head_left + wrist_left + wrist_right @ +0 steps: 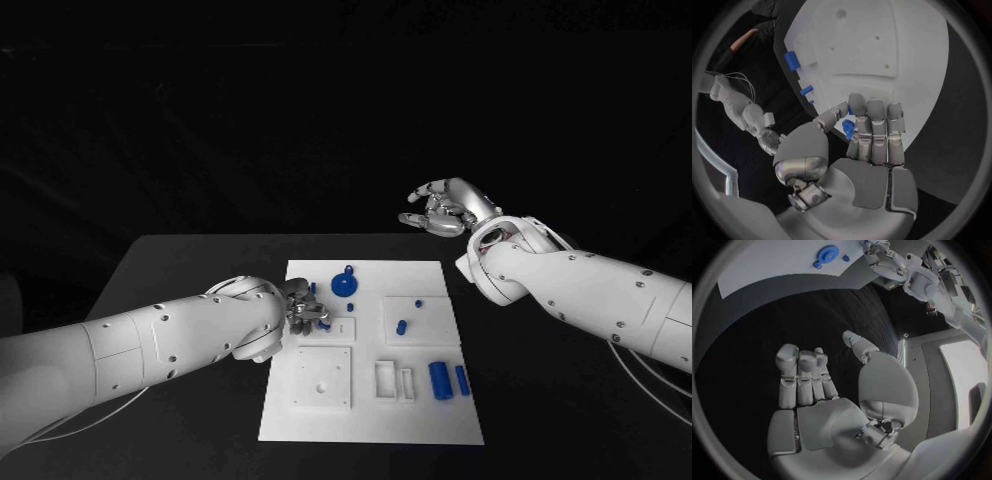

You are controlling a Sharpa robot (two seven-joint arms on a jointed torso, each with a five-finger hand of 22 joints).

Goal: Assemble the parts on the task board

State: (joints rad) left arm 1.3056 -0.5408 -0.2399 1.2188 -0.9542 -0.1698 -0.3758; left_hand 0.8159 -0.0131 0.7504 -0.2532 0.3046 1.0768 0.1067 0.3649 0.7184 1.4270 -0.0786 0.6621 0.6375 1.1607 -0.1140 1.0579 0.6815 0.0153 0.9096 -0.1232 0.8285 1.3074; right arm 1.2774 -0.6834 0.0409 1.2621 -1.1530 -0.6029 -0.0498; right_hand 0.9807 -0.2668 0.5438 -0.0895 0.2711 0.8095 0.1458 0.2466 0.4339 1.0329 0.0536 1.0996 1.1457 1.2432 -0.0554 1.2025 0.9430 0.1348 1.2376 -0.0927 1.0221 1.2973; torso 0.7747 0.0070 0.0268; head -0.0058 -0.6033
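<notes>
Left robot hand (857, 137) over the white task board (904, 55), small blue part (848, 128) pinched in its fingers (877, 125), other blue parts (792, 61) along the board's edge

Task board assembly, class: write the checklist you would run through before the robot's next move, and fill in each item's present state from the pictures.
1. Left robot hand holds a part: ok; in the left wrist view a small blue part sits between its fingers.
2. Left robot hand is over the task board: ok, at the board's left edge.
3. Target slot for the held part is identified: cannot tell; the fingers hide what lies beneath.
4. Right robot hand is clear of the board: ok; it is raised beyond the far edge, holding nothing.
5. Other parts are undisturbed: ok; the round blue part and two blue cylinders lie apart from both hands.
</notes>
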